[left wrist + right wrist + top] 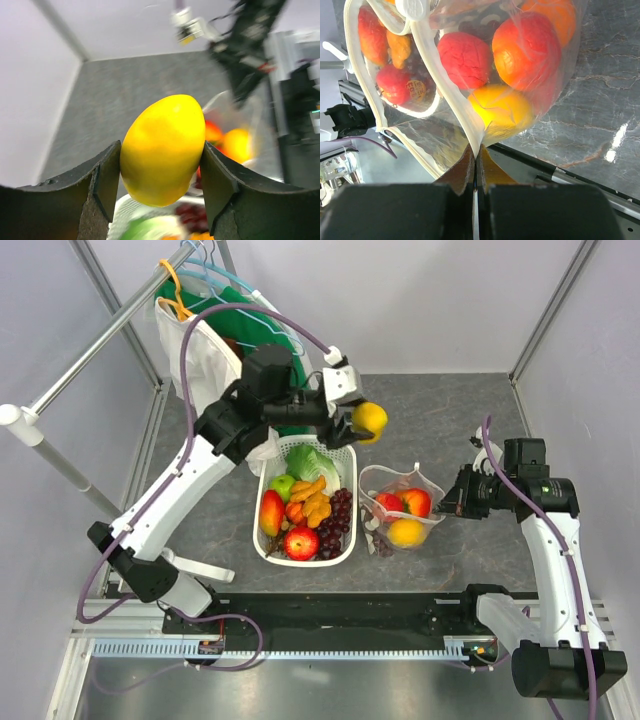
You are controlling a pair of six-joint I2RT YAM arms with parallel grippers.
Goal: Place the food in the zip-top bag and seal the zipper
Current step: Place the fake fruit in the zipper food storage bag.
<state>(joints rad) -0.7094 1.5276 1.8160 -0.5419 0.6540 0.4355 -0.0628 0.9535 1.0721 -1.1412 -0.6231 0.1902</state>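
My left gripper [368, 421] is shut on a yellow lemon [370, 419] and holds it in the air above the far right rim of the white basket [268, 554], left of and above the bag. In the left wrist view the lemon [162, 150] fills the gap between the fingers. The zip-top bag [377, 480] stands open on the table with red and orange fruit [402, 516] inside. My right gripper [452, 502] is shut on the bag's mouth edge at its right side; the zipper strip [445, 95] runs into its fingertips [476, 155]. More food [305, 510] lies in the basket.
A clothes rail [100, 340] with hangers and a green and white garment [215, 340] stands at the back left, behind the left arm. Grey walls close the table's back and sides. The black base rail [340, 615] runs along the near edge.
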